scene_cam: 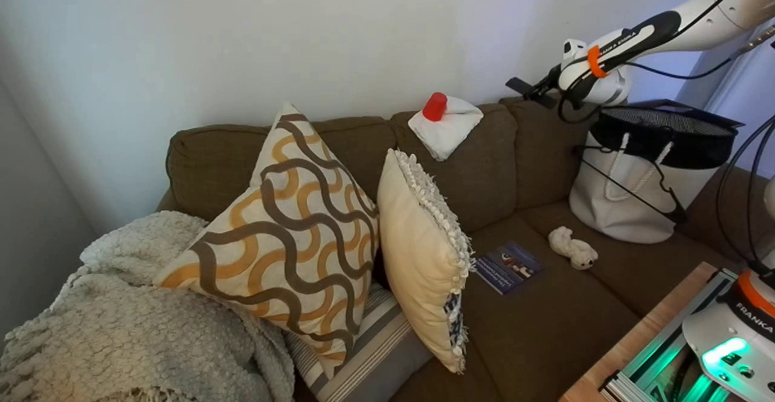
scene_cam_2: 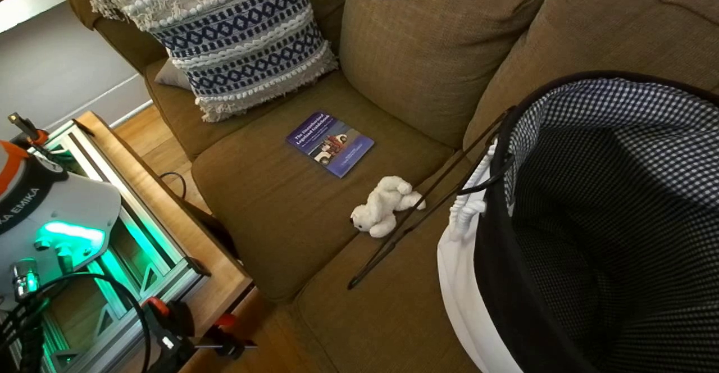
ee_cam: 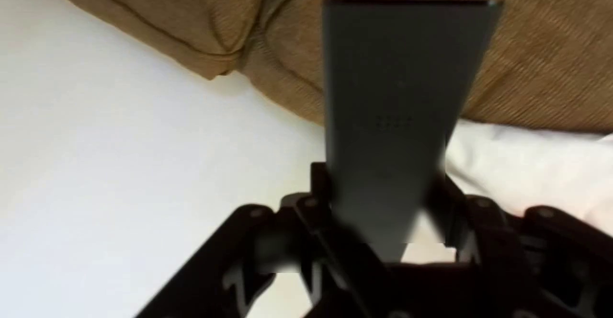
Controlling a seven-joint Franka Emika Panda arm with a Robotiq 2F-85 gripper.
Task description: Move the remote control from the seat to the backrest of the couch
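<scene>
The remote control (ee_cam: pixel 402 83) is a long dark slab held between the fingers of my gripper (ee_cam: pixel 383 193), which is shut on it. In an exterior view the gripper (scene_cam: pixel 547 86) holds the remote (scene_cam: pixel 519 88) in the air near the top edge of the backrest (scene_cam: pixel 472 190), close to the wall. The backrest (scene_cam_2: pixel 438 41) shows in both exterior views, and its brown fabric (ee_cam: pixel 541 59) lies behind the remote in the wrist view. The seat (scene_cam: pixel 533 323) of the couch also shows in the other angle (scene_cam_2: pixel 253 193). The gripper is outside that exterior view.
A white cloth (scene_cam: pixel 451 129) with a red cup (scene_cam: pixel 435 106) lies on the backrest top. A tall basket (scene_cam: pixel 636 190) stands on the seat beneath the arm. A book (scene_cam_2: pixel 330 142), a white plush toy (scene_cam_2: pixel 385 207) and a patterned pillow (scene_cam: pixel 296 232) are also on the couch.
</scene>
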